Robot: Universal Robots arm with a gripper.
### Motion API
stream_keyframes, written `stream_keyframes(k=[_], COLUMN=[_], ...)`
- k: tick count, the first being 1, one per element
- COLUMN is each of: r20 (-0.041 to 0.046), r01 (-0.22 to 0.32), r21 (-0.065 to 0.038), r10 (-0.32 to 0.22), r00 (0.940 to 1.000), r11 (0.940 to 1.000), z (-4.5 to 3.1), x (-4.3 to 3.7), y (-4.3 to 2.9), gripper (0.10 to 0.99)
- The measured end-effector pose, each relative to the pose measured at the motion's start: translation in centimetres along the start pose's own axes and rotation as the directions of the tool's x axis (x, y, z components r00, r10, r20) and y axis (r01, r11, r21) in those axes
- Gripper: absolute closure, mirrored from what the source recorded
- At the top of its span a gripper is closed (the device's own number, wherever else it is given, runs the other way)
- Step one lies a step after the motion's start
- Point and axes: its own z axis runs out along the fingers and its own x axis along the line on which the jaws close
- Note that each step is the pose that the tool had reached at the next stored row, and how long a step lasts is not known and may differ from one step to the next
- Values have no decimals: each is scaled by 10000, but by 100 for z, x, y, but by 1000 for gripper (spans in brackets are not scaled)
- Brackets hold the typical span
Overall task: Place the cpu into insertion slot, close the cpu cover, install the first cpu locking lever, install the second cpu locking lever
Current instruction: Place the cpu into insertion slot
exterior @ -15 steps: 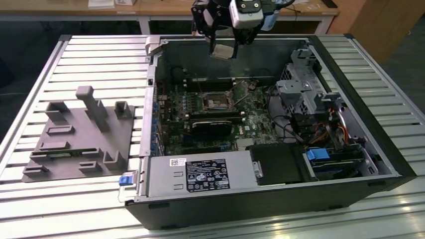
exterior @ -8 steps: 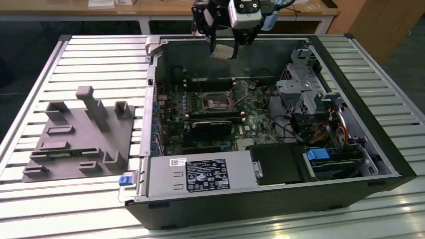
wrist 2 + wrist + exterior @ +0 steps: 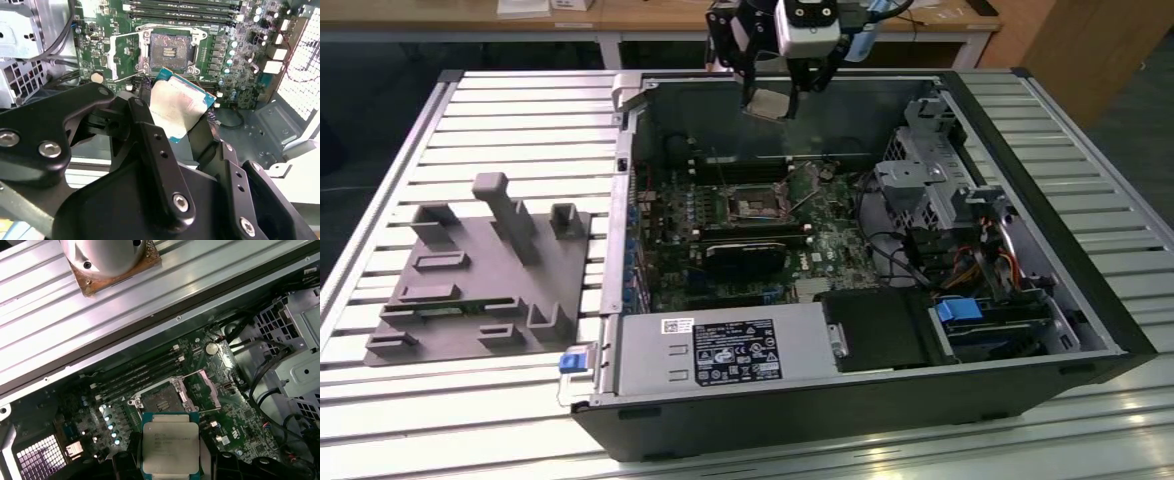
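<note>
My gripper (image 3: 771, 100) hangs above the far wall of the open black computer case (image 3: 1107, 330), shut on the cpu (image 3: 769, 103). In the second wrist view the cpu (image 3: 177, 107) (image 3: 170, 445), silvery-beige with a green edge, sits tilted between black fingers (image 3: 145, 120) (image 3: 124, 462). The insertion slot (image 3: 758, 205) (image 3: 170, 48) (image 3: 161, 402) lies below on the green board, its dark centre uncovered. The cpu cover (image 3: 122, 52) (image 3: 207, 390) stands flipped open beside the slot. Thin wire levers (image 3: 186, 376) stick out next to it, released.
Long memory slots (image 3: 140, 375) run beside the socket, with a black heatsink block (image 3: 747, 258) close by. A grey power supply (image 3: 707, 350), a drive cage (image 3: 934, 190) and cables (image 3: 907, 260) crowd the case. A grey peg fixture (image 3: 480, 270) rests on the slatted table at the exterior view's left.
</note>
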Motion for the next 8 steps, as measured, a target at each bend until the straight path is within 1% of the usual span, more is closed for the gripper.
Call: stream_keyframes(k=[8], r20=[59], r01=[-657], r21=[-14], r10=[657], r00=[9978], r11=[9978], z=[2], x=[0], y=[0], gripper=[541])
